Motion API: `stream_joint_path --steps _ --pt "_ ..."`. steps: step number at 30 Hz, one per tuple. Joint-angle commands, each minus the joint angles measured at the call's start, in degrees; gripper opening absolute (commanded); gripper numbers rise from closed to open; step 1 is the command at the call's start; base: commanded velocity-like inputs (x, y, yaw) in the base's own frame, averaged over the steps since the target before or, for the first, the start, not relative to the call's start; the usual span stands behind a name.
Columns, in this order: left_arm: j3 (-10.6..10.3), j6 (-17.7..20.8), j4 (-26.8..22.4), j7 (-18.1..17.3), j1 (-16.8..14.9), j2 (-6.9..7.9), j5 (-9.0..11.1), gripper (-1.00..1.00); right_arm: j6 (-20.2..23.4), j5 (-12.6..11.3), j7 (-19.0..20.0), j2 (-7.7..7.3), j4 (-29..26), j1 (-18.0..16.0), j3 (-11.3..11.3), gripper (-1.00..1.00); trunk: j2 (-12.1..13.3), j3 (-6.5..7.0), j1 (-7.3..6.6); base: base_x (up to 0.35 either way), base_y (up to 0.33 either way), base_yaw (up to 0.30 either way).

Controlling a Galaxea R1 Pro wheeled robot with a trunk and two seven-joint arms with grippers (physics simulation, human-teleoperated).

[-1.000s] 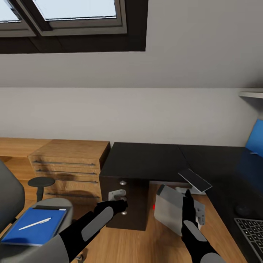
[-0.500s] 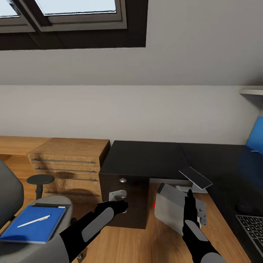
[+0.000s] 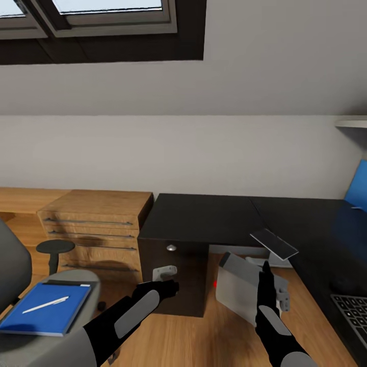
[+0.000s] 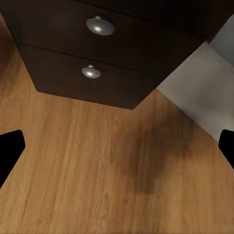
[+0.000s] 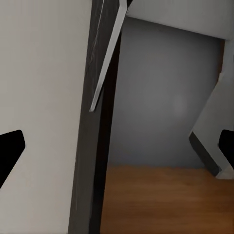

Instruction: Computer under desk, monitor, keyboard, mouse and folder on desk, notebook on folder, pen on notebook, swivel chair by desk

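Right gripper [image 3: 265, 272]: fingers spread wide, nothing held, hovering at computer [image 3: 239, 290].
Left gripper [image 3: 171, 286]: open, empty, before desk [image 3: 204, 219] drawers.
Computer: tilted on floor, 5 o'clock.
Folder [image 3: 48, 308]: on swivel chair [image 3: 15, 270] seat, 8 o'clock; pen [image 3: 45, 304] on top.
Keyboard [image 3: 354, 313]: desk, 4 o'clock.

Head view: the camera looked forward and down from above both arms, taking in the black tabletop [image 3: 204, 216], its drawer block [image 3: 173, 278], the pale computer [image 3: 239, 293] and the wooden floor [image 3: 214, 341]. Left wrist view: the camera faced down at close range onto the floor [image 4: 97, 175] and the drawer block [image 4: 92, 53], both shared with the head view. Right wrist view: the camera sat very near the computer [image 5: 44, 107], facing the space under the tabletop.
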Motion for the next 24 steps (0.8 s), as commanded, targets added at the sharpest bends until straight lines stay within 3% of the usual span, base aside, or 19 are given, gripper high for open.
stream_joint_path --steps 1,9,17,24 --pt "-0.17 0.06 -0.09 0.37 -0.08 0.05 0.29 1.00 0.04 -0.56 0.47 0.05 -0.02 -0.05 -0.12 1.00 -0.45 -0.25 0.22 0.000 0.000 0.000" --pt "-0.20 0.06 -0.09 0.36 -0.08 0.05 0.35 1.00 -0.04 -0.65 0.48 -0.07 -0.55 -0.07 -0.22 1.00 -3.66 -1.68 1.98 0.000 0.000 0.000" --pt "-0.40 0.06 -0.09 0.37 -0.08 -0.01 0.31 1.00 -0.01 -0.74 0.42 -0.74 -1.49 -0.07 -3.77 1.00 -6.87 -3.12 3.74 0.000 0.000 0.000" --pt "-2.04 0.06 -0.09 0.37 -0.08 -0.04 0.27 1.00 0.01 -0.76 0.39 -0.94 -1.73 -0.05 -4.97 1.00 -9.68 -4.38 5.27 0.000 0.000 0.000"
